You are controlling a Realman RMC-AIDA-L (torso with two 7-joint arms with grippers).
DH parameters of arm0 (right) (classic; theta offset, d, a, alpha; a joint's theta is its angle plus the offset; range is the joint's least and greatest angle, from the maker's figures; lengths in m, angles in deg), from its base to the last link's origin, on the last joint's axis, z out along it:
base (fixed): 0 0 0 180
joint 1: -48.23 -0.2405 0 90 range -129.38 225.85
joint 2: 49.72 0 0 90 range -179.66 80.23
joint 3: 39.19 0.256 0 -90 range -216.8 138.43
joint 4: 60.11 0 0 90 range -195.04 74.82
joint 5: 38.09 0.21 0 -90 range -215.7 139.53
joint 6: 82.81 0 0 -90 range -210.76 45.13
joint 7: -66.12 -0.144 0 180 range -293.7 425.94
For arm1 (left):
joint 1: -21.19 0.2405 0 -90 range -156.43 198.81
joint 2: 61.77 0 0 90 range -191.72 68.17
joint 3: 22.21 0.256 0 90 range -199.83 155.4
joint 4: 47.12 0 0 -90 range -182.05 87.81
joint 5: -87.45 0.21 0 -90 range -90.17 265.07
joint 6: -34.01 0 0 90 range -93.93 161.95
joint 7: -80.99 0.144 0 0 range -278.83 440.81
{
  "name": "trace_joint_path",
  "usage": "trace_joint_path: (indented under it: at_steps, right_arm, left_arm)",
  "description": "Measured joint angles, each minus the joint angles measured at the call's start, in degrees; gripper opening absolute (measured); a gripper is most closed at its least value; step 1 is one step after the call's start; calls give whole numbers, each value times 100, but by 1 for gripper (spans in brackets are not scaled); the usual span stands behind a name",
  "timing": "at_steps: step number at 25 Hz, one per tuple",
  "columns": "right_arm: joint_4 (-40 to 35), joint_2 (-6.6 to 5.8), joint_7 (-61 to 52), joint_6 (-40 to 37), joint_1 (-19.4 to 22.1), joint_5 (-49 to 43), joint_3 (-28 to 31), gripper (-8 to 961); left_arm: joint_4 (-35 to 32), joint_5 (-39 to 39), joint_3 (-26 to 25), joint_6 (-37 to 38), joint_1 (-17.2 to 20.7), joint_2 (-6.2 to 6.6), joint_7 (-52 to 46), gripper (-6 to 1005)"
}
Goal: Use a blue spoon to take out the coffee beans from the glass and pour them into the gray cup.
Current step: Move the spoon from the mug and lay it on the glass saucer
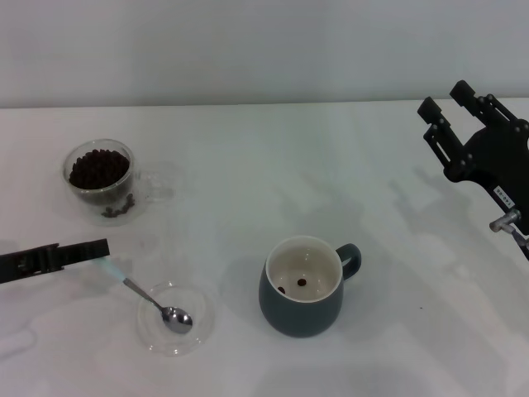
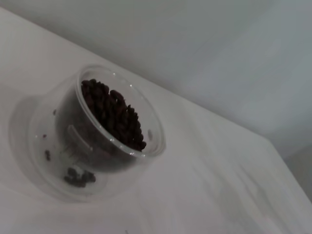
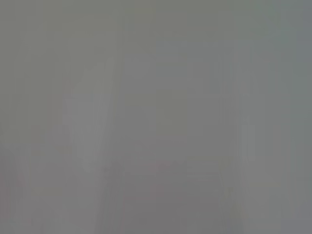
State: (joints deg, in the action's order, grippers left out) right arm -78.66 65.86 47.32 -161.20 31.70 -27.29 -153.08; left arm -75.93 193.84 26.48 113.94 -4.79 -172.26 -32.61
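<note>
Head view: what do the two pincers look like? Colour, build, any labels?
Both are matte black. The left pincer shows as a long, flat, narrow bar entering from the frame edge. The right pincer is bulkier: two blocky, stepped fingers on a broad angular black body, with a small white label and a silver metal fitting near its wrist end. No loose cables visible on either.

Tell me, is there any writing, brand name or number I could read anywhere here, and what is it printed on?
Small white label on the right gripper, near its wrist: it carries dark marks, too small to read.
Gray cup, glass, blue spoon and left gripper: no text shows.
Left wrist view and right wrist view: no text.
So nothing here can be quoted.
</note>
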Motion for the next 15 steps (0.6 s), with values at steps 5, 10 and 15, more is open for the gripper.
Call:
trace_joint_path:
  at_steps: [5,10,15]
  right_arm:
    - [0,3,2,66,-49,2,-5,509]
    - [1,9,0,82,-55,2,-10,509]
    - [1,9,-2,86,-54,2,-16,509]
  left_arm:
    - [6,157,0,-46,-14,-25,-8,185]
    - [7,236,0,-118,-21,-57,-4,261]
    - [13,255,0,-225,-22,-78,45,380]
